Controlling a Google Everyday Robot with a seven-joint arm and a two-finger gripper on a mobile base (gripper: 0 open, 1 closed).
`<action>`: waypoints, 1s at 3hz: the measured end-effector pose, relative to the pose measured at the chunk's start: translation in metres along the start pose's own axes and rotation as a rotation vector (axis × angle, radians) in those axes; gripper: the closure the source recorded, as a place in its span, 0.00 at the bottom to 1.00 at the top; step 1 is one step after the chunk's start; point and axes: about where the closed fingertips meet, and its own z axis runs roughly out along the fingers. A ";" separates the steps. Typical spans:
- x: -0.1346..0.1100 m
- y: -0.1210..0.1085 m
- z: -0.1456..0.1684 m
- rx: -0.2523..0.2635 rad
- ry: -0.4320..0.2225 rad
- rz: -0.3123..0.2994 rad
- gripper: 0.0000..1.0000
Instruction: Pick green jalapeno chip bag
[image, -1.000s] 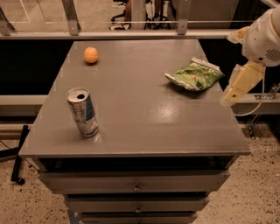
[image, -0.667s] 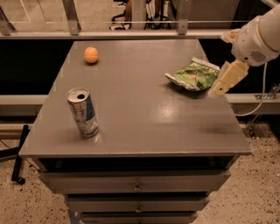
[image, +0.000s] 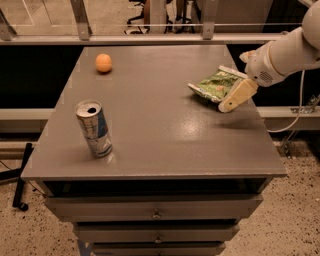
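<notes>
The green jalapeno chip bag (image: 215, 84) lies flat on the grey table (image: 160, 135) near its right edge, crinkled green foil with white sealed ends. My gripper (image: 235, 96) reaches in from the right on a white arm. Its beige fingers sit right at the bag's near right end and overlap it.
An upright silver and blue can (image: 94, 128) stands at the front left. An orange ball (image: 103, 62) lies at the back left. The table has drawers below and a railing behind. A cable hangs at the right of the table.
My gripper has moved left and toward the bag, from beyond the table's right edge to the bag's end. The bag, can and ball have not moved.
</notes>
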 end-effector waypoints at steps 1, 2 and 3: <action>0.007 -0.004 0.026 -0.010 -0.010 0.056 0.18; 0.010 -0.010 0.035 -0.006 -0.018 0.083 0.40; 0.011 -0.015 0.037 0.002 -0.028 0.093 0.64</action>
